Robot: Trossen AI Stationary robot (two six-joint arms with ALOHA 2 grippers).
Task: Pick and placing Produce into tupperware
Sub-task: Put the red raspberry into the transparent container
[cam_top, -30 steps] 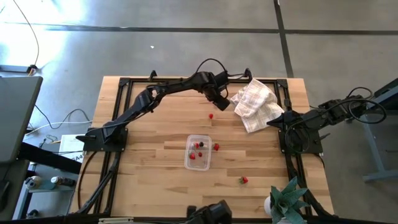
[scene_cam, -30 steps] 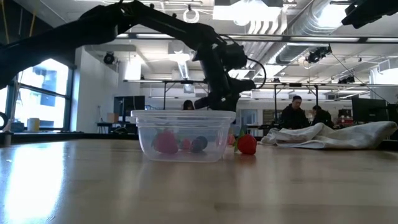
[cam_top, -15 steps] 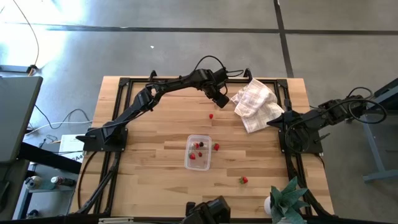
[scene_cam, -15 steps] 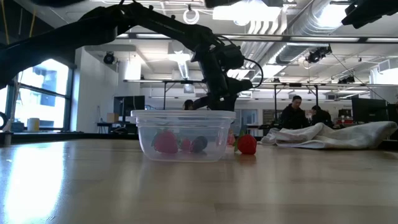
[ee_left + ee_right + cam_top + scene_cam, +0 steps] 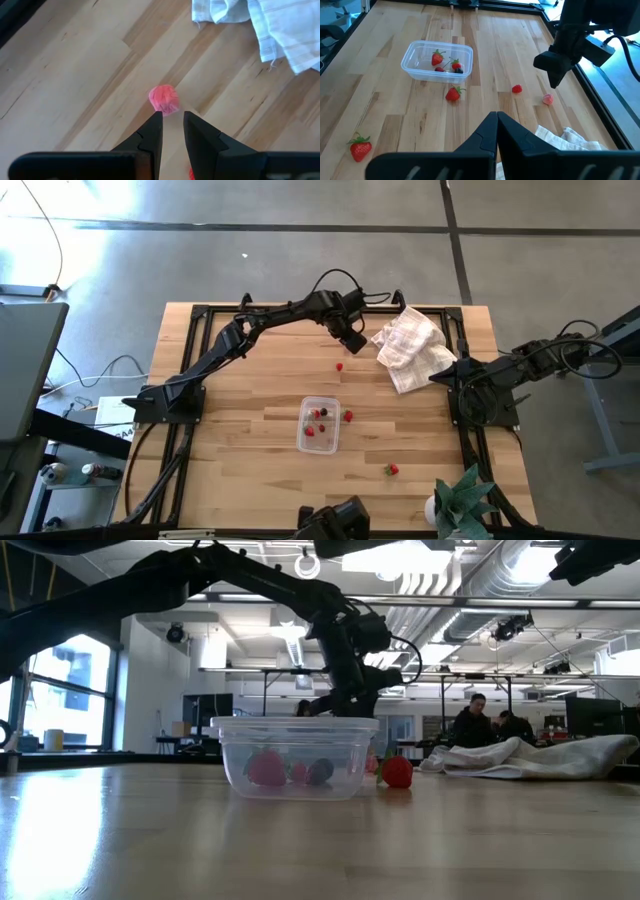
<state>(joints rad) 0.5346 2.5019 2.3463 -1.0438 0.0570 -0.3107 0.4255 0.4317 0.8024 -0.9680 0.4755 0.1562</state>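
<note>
The tupperware (image 5: 319, 424) (image 5: 295, 755) (image 5: 436, 60) sits mid-table on its base with several red berries and one dark piece inside. Loose berries lie on the wood: one beside the container's right wall (image 5: 348, 416) (image 5: 397, 772), one farther out (image 5: 339, 366) (image 5: 517, 89), one near the near edge (image 5: 392, 469) (image 5: 360, 147). A pale pink piece (image 5: 164, 98) (image 5: 548, 99) lies just ahead of my left gripper (image 5: 172, 120) (image 5: 352, 340), which hovers above it, open by a narrow gap and empty. My right gripper (image 5: 497, 118) waits shut at the table's right side.
A white checked cloth (image 5: 410, 347) (image 5: 540, 757) lies crumpled at the far right, close to the left gripper. A plant (image 5: 463, 500) stands at the near right corner. Black frame rails (image 5: 200, 315) run along the edges. People sit in the room behind (image 5: 470, 722).
My left gripper has stayed in place, keeping its height and narrow gap. The berries, the container and the cloth lie where they were.
</note>
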